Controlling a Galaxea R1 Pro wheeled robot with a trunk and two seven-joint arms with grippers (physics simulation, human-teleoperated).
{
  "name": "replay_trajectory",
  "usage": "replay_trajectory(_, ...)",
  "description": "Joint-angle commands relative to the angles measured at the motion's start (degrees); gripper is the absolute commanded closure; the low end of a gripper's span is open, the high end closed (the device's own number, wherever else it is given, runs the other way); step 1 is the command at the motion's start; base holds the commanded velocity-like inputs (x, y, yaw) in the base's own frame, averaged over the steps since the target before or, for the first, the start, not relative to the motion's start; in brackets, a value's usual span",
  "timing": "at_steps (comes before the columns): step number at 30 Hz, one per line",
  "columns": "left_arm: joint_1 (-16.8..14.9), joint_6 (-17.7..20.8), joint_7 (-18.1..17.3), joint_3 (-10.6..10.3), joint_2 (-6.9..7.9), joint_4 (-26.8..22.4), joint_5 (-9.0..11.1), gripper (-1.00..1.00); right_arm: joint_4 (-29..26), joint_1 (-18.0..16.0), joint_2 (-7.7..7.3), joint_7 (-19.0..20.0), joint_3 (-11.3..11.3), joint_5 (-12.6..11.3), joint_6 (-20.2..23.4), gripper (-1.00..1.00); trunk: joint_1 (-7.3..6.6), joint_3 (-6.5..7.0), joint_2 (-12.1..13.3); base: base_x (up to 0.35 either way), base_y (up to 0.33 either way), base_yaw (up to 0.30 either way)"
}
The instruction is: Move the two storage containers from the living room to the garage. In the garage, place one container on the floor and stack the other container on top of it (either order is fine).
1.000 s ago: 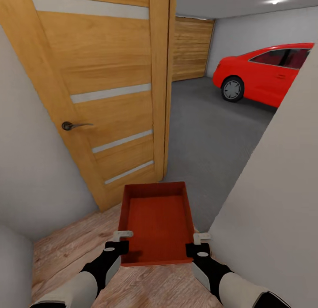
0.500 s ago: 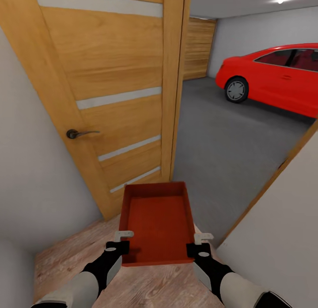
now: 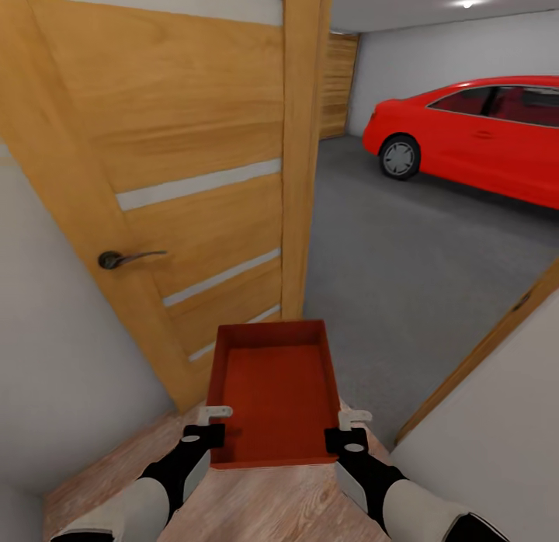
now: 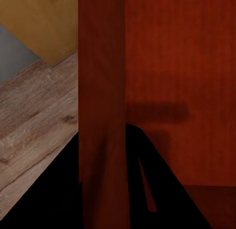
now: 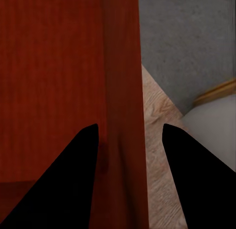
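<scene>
Doorway had widened ahead; grey concrete garage floor [image 3: 404,239] at one o'clock. Left pincer [image 3: 208,423] and right pincer [image 3: 347,429] each pinching the orange-red open-top bin [image 3: 276,387].

A red car [image 3: 473,134] stands beyond a wall [image 3: 481,456] with wooden trim [image 3: 481,352].

An orange wooden door with pale horizontal stripes [image 3: 178,177] and a dark metal lever handle [image 3: 124,257] stands open. Underfoot lie light wood planks [image 3: 264,503]. Beyond the doorway spreads a dark grey concrete floor [image 3: 411,270], where a shiny red car [image 3: 481,134] stands near plain white walls [image 3: 435,53]. A ceiling lamp [image 3: 466,3] glows.
</scene>
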Motion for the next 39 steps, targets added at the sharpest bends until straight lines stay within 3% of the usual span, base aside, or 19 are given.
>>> replay_trajectory(1,0.0,0.34,-1.16,1.51,4.57,-0.26,2.63,1.0,-0.15,-0.07,-2.59,2.89,-2.17,-0.82,-0.09,1.0,0.06,-0.1,-0.11,0.264,0.231,-0.284)
replay_trajectory(39,0.01,0.24,-1.15,1.49,4.56,-0.33,2.61,1.0,-0.15,-0.07,-2.58,2.89,-2.17,-0.82,-0.09,1.0,0.06,-0.1,-0.11,0.264,0.23,-0.284)
